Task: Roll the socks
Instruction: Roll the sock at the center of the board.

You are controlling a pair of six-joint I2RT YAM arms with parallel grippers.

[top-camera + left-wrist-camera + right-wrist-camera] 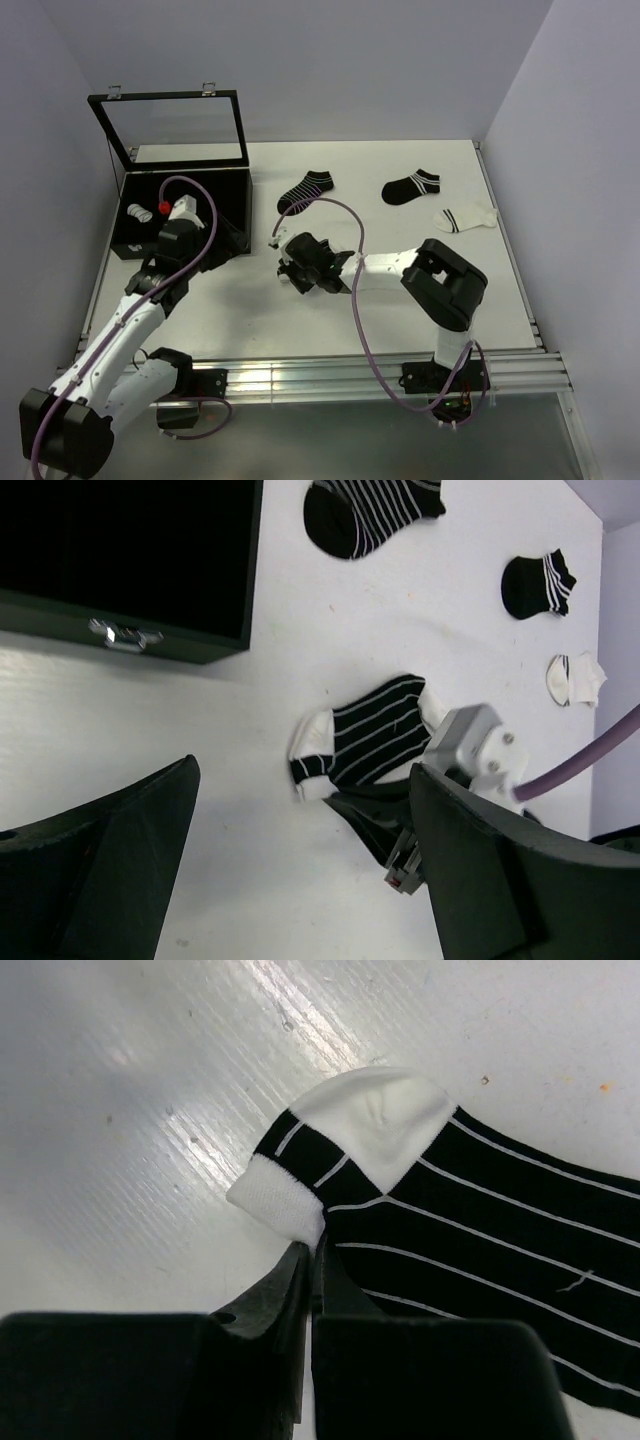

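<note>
Now pinching with right gripper [308, 1260] clenched on cuff edge of black striped sock [480, 1230], flat on table [400, 300] centre, probably to begin the roll; holding left gripper [300, 780] spread wide above, ready to help.

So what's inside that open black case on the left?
One rolled sock lies in the black case, white with dark stripes. The left arm covers much of the rest, so anything else there is hidden.
</note>
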